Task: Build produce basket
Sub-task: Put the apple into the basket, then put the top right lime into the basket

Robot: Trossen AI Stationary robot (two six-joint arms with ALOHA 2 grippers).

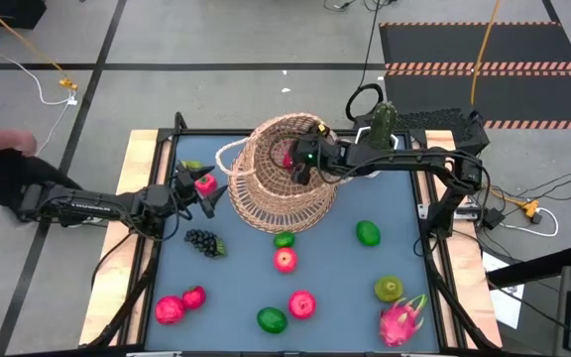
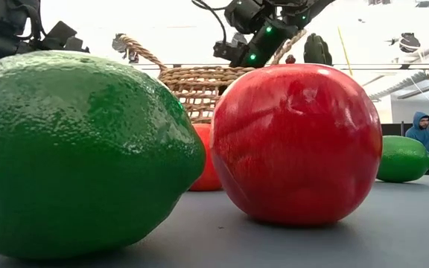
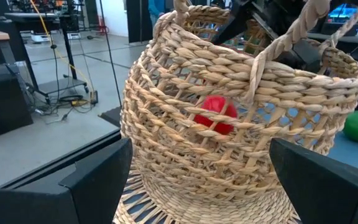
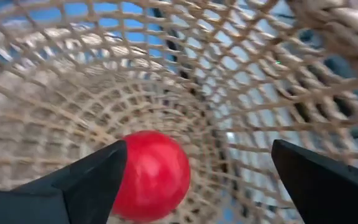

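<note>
At the far middle of the counter (image 1: 404, 258), the wicker basket (image 1: 284, 178) stands upright, mouth facing up, with a red apple (image 4: 151, 174) already inside. The right hand (image 1: 303, 164) sits at the basket mouth, its fingers wide and holding nothing; the apple lies just beyond them, apart from both. Judge this as the release step: confirm the apple has settled against the weave, then draw the right hand straight back along the mouth axis so neither finger snags the looped handle (image 3: 284, 43).

The left hand (image 1: 209, 196) waits just beside the basket wall, fingers wide and empty. Keep it there to steady the basket if it tips.

The remaining produce lies loose on the counter: a dragon fruit (image 1: 402, 319), dark grapes (image 1: 203, 241), three limes (image 1: 271, 319), other green fruit, and several red fruits (image 1: 302, 303).

The counter top is blue-grey with wooden edges. Beyond it you see a grey floor with cables and a hazard-striped mat (image 1: 484, 50). A person in a blue hood (image 2: 421, 130) stands well behind.
</note>
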